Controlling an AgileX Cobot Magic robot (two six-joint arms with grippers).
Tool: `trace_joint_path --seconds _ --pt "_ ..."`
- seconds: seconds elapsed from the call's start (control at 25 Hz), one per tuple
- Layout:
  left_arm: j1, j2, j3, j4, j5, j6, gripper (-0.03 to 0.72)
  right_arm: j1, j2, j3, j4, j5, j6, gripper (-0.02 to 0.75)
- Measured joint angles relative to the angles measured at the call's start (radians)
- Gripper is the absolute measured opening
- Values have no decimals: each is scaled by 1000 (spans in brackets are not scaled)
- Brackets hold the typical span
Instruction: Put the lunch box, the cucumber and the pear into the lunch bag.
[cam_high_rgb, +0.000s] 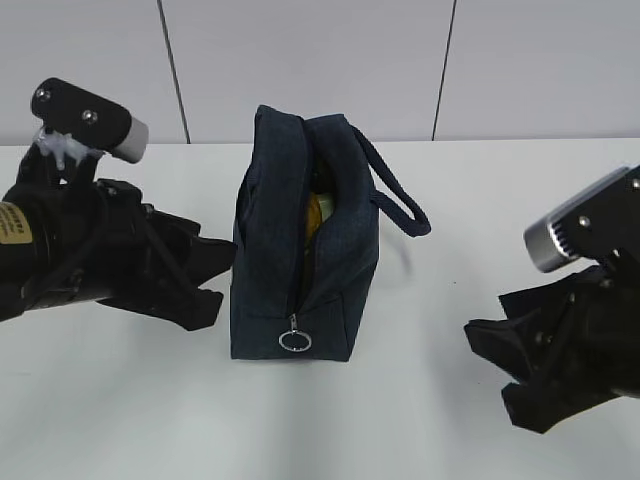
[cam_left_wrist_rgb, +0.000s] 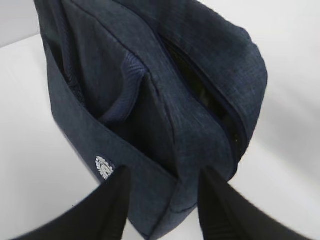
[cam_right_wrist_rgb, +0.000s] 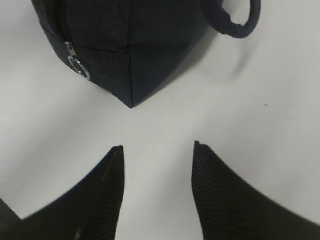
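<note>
Exterior view: navy lunch bag (cam_high_rgb: 340, 250) stands unzipped, yellow inside; left fingers (cam_left_wrist_rgb: 117, 200) and right fingers (cam_right_wrist_rgb: 112, 175) spread, empty.

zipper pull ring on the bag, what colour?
Silver, on the zipper pull ring of the navy lunch bag; the exterior view shows it best.

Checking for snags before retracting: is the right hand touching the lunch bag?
Apart. The right wrist view shows bare table between the right hand and the lunch bag.

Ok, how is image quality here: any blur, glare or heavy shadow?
Exterior view: even light, soft shadow right of the lunch bag, its open slit dark. Left wrist view: the left gripper fingertips blur, bag fabric slightly soft. Right wrist view: the right gripper sharp, no glare.
</note>
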Motion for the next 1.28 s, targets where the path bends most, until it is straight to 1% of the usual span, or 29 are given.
trace_joint_path --seconds 0.2,0.36,0.4,0.64,0.76,0.92,1.04,1.16,1.28 --pt "0 0 0 0 -10 0 276 87 1 77 -16 -236 0 356" --pt "0 0 0 27 -14 0 276 135 35 81 -77 -313 0 356" --pt "0 0 0 43 -19 0 276 140 55 81 -93 -328 0 356" --pt "-2 24 0 144 -38 0 276 142 198 81 -104 -369 5 356" --pt "-3 41 0 160 -41 1 282 142 261 81 -105 -406 41 356" --pt "-3 61 -2 165 -68 1 316 142 298 81 -108 -473 61 356" --pt "-3 106 -34 165 -62 2 340 142 306 81 -126 -528 65 354" --pt "-3 160 -87 165 -60 2 345 142 309 81 -152 -568 71 323" --pt "-3 208 -145 162 -27 2 347 142 309 81 -162 -586 71 268"
